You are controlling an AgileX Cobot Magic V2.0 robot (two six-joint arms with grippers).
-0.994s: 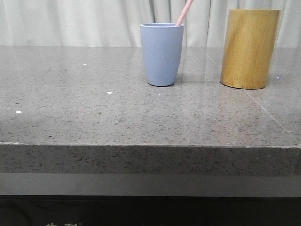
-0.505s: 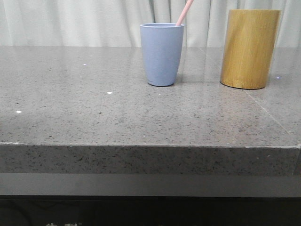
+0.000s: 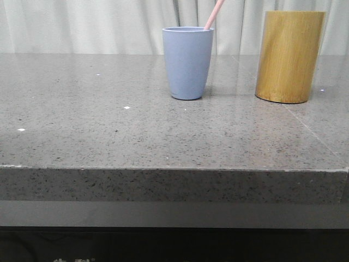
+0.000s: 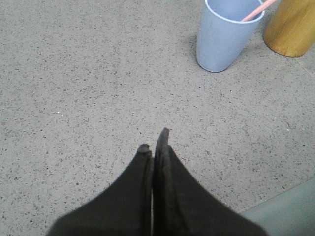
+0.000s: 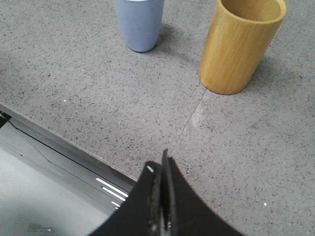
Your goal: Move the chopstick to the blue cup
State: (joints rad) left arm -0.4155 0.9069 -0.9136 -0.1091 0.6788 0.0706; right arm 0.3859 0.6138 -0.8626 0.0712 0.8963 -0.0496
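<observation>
Chopstick (image 3: 214, 15) sits in blue cup (image 3: 187, 63), leaning. L gripper (image 4: 154, 141) and R gripper (image 5: 163, 164) both clenched, empty, well back from cup.

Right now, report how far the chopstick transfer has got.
Done, by the look of it: the chopstick stands in the blue cup, leaning on its rim, beside the bamboo holder. In hand: nothing; the left tool and right tool are shut, empty and well clear of the cup. Nothing appears left to do.

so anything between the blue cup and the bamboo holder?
Nothing. Front view shows bare grey countertop between the blue cup and the bamboo holder; the chopstick stands inside the cup.
</observation>
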